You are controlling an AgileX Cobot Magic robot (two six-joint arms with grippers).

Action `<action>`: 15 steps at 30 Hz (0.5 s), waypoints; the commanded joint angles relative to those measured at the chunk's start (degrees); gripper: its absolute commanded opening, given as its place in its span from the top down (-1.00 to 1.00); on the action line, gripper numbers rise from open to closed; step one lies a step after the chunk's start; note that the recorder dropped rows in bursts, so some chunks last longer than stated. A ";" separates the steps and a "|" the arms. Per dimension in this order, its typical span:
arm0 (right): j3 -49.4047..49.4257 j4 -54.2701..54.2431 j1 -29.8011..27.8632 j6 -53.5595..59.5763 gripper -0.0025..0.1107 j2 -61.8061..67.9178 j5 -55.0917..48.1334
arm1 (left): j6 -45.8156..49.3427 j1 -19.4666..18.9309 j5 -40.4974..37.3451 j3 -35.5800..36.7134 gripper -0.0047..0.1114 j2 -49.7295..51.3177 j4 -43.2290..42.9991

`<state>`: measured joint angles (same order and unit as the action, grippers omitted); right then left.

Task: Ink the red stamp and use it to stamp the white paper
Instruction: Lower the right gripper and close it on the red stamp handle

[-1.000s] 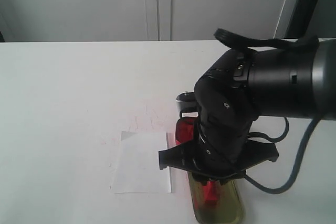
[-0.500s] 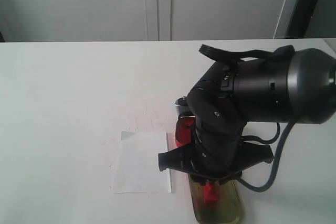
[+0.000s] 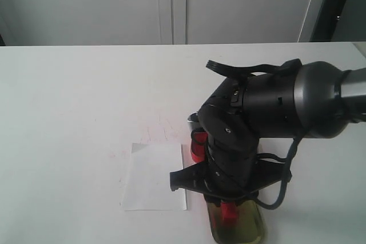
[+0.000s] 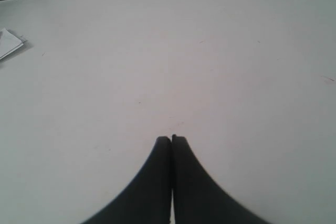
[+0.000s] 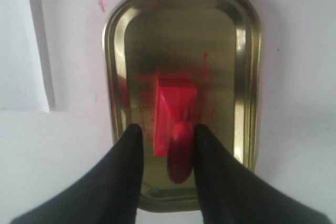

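**Landmark: gold tin lid** [image 5: 118,40]. Shallow, round-cornered, lying open side up on the white table [image 3: 74,95]. Its floor is smeared with red ink.

**Red stamp** [image 5: 176,103]. Inside the lid, near the middle of its floor, standing upright. The square head is toward the lid's centre and the knob handle points up.

**Right gripper** [image 5: 168,129]. Directly above the lid, pointing straight down into it. Jaws apart, straddling the stamp's handle. One finger is against the knob; a strip of gold shows between the other finger and the stamp.

**Right arm** [image 3: 251,124]. Bent sharply over the lid, wrist vertical, its bulk hiding most of the lid in the exterior view.

**White paper** [image 3: 153,176]. Flat on the table just beside the lid's long edge.

**Red ink tin** [image 3: 197,144]. Just beyond the lid, mostly hidden by the arm.

**Left gripper** [image 4: 171,140]. Fingers pressed together, empty, over bare table. The lid is out of its view.
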<state>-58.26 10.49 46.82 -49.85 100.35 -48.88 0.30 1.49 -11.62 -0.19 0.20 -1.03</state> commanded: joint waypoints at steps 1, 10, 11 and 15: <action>-0.35 -0.13 0.08 -0.36 0.40 0.39 0.32 | 0.16 -0.11 0.01 0.19 0.92 -0.20 0.07; -0.35 -0.56 0.08 -0.36 0.40 1.31 0.32 | 0.16 -0.11 0.01 0.19 0.92 -0.20 0.07; -0.35 -0.70 0.08 -0.36 0.40 1.74 0.32 | 0.16 -0.11 0.01 0.19 0.92 -0.20 0.07; -0.35 -1.22 0.08 -0.47 0.41 2.20 1.04 | 0.16 -0.11 0.01 0.19 0.92 -0.20 0.07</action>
<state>-58.26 9.35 46.82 -49.96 102.38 -48.53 0.30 1.49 -11.62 -0.19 0.20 -1.03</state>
